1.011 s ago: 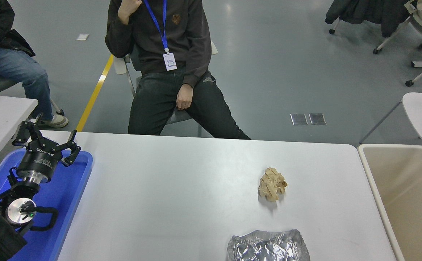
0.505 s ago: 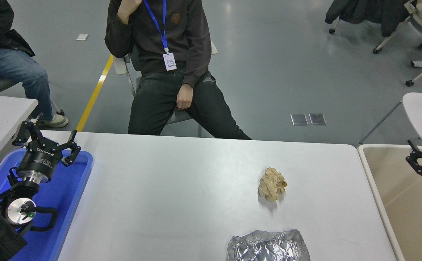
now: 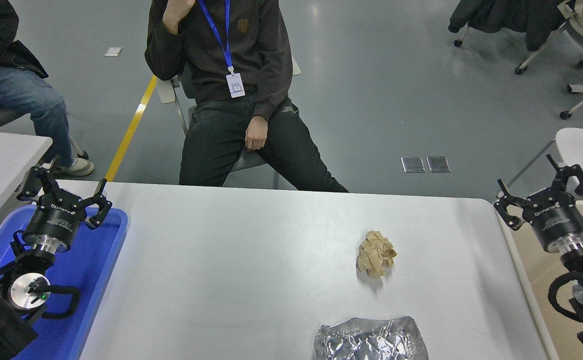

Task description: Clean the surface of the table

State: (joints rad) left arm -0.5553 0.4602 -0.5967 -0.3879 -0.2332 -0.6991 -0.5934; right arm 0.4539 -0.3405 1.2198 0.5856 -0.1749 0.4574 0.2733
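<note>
The table surface (image 3: 251,260), a white top with rounded corners, fills the centre and lower part of the frame, flanked by a blue tray (image 3: 101,280) at lower left and a beige bin (image 3: 536,300) at right, with a seated person (image 3: 236,90) beyond its far edge at top centre. On it lie crumpled foil (image 3: 370,340) at the bottom edge and a brown paper wad (image 3: 375,253) right of centre. The left gripper (image 3: 65,192) hangs over the tray and the right gripper (image 3: 545,192) over the bin's far-left corner, both with fingers spread wide and empty.
</note>
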